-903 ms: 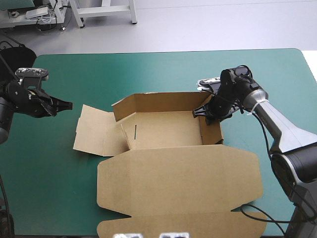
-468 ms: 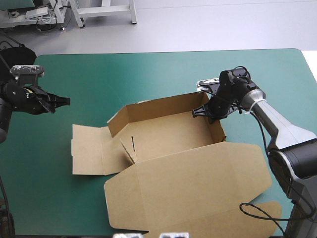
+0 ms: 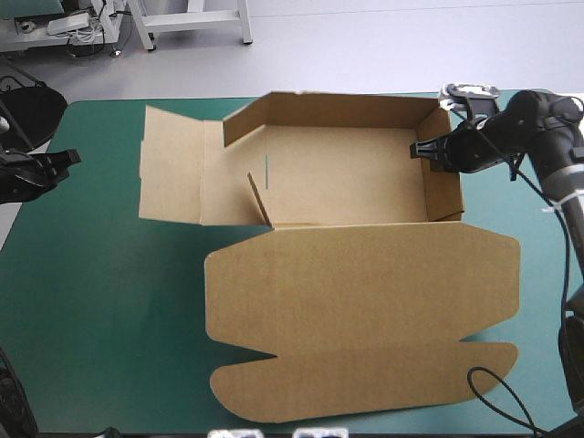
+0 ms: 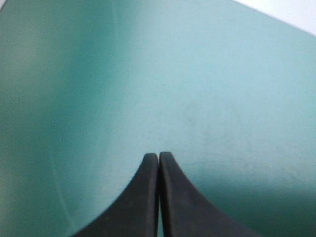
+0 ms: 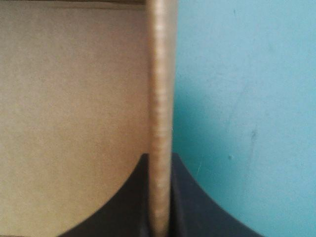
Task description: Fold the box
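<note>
The brown box (image 3: 347, 173) is held up off the teal-green cover as an open tray, back and right walls raised, its left flap (image 3: 173, 164) spread flat. Its wide lid (image 3: 365, 310) lies flat toward the near edge. My right gripper (image 3: 427, 151) is shut on the box at the right wall's top rim; in the right wrist view that wall (image 5: 160, 108) stands edge-on between the black fingers (image 5: 190, 197), tray floor to one side and cover to the other. My left gripper (image 3: 66, 161) is shut near the table's left edge, well away from the box. My left gripper (image 4: 158, 158) hangs over bare cover.
The teal-green cover (image 3: 100, 301) shows bare at the near left and along the right of the box. A loop of black cable (image 3: 497, 401) lies at the near right corner.
My right gripper has lifted the box and carried it toward the far edge and right, turning it square to the table. The left arm has drawn back toward the left edge.
</note>
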